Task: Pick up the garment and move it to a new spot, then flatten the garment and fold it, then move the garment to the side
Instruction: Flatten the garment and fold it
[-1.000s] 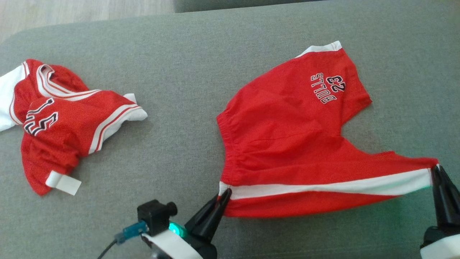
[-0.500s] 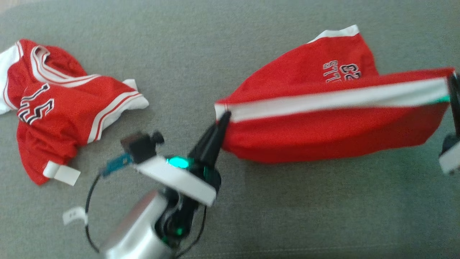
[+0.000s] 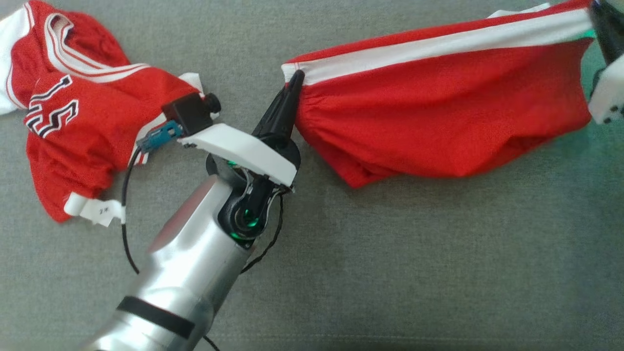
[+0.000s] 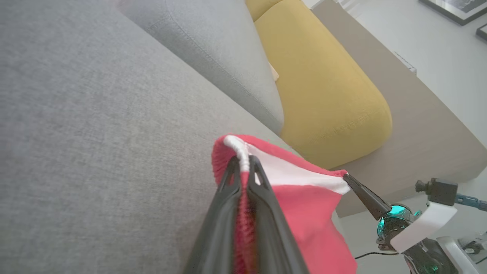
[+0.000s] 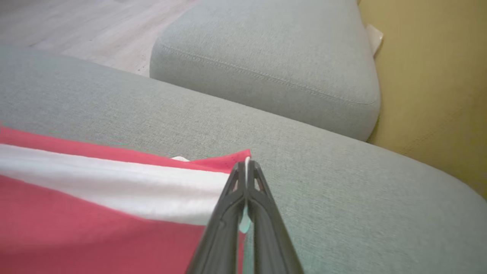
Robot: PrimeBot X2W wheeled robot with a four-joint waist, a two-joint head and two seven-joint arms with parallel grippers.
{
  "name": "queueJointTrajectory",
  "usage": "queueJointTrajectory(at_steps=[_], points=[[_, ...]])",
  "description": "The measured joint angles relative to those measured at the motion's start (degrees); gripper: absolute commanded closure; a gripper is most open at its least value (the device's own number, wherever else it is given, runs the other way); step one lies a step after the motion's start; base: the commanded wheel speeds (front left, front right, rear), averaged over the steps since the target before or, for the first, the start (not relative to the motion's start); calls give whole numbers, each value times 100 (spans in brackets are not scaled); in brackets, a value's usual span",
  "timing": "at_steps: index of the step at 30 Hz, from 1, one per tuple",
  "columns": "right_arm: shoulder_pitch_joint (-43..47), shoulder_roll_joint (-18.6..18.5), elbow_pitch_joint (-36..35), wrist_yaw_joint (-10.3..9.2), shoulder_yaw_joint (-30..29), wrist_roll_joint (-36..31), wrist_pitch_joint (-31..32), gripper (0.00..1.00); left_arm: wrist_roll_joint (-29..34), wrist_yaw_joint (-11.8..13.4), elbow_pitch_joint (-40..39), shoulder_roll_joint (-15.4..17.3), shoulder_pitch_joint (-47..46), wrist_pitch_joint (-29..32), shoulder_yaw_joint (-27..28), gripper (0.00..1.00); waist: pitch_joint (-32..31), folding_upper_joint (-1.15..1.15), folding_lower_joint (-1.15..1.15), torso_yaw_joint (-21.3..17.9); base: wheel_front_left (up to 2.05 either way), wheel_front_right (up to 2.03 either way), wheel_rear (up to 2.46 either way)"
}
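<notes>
The garment [image 3: 438, 122], red shorts with a white side stripe, hangs stretched between my two grippers above the grey cushion [image 3: 390, 268]. My left gripper [image 3: 295, 78] is shut on the waistband corner at the stripe's left end; the left wrist view shows its tips [image 4: 244, 163] pinching the white edge of the shorts [image 4: 300, 198]. At the head view's top right, my right gripper [image 3: 598, 12] is shut on the hem end of the stripe. In the right wrist view its tips [image 5: 247, 167] clamp the corner of the shorts [image 5: 95, 205]. The lower fabric sags toward the cushion.
A crumpled red and white jersey [image 3: 73, 112] with a white tag lies at the left on the cushion. The left wrist view shows a second grey cushion [image 4: 213, 53] and a yellow cushion [image 4: 323, 87] beyond, with my right gripper's finger [image 4: 365, 196] at the shorts' far corner.
Both grippers have lifted the shorts' near striped edge and carried it away from me over the rest, hiding the printed leg. The head camera has also shifted, so the jersey sits higher in view.
</notes>
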Motion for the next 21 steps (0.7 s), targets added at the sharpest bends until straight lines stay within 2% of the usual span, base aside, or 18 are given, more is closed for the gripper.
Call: queueJointTrajectory(at_steps=[2, 3, 4, 5, 6, 7, 8, 9, 13, 17, 18, 21], points=[[-250, 19, 380, 0, 194, 26, -165, 98, -64, -34, 160, -18, -88, -51, -64, 100, 74, 0, 0, 34, 0, 0, 0], [-365, 38, 556, 0, 278, 45, -283, 69, -138, -36, 211, -18, -125, -76, -108, 100, 107, 0, 0, 46, 0, 0, 0], [-466, 88, 731, 0, 312, 91, -396, 21, -222, -36, 241, -18, -159, -98, -166, 96, 133, 0, 0, 56, 0, 0, 0], [-560, 148, 887, 0, 360, 140, -509, 0, -276, -38, 280, -19, -203, -131, -215, 80, 152, 0, 0, 62, 0, 0, 0], [-633, 187, 1021, 0, 424, 175, -633, 0, -280, -47, 319, -20, -263, -133, -265, 62, 161, 0, 0, 67, 0, 0, 0], [-684, 226, 1139, 0, 465, 178, -767, 0, -222, -77, 371, -19, -330, -160, -342, 61, 161, 0, 0, 69, 0, 0, 0], [-719, 257, 1243, 0, 480, 188, -912, 0, -122, -81, 434, -23, -388, -176, -401, 47, 154, 0, 0, 71, 0, 0, 0], [-727, 285, 1335, 0, 471, 248, -1074, 0, -60, -81, 487, -36, -414, -177, -419, 0, 138, 0, 0, 70, 0, 0, 0], [-676, 347, 1600, 0, 470, 627, -1454, 0, 691, 16, 501, -44, -350, -182, -219, 0, 5, 0, 0, 48, 0, 0, 0], [-362, 379, 1656, 0, 575, 1059, -1427, 0, 2357, 437, -188, -21, 37, -183, 381, 0, -197, 0, 0, -18, 0, 0, 0], [-362, 379, 1656, 0, 575, 1059, -1427, 0, 2357, 437, -188, -21, 37, -183, 381, 0, -197, 0, 0, -18, 0, 0, 0], [55, 387, 1822, 0, 731, 1229, -1333, 0, 3470, 727, -903, -16, 701, -209, 704, 0, -366, 0, 0, -48, 0, 0, 0]])
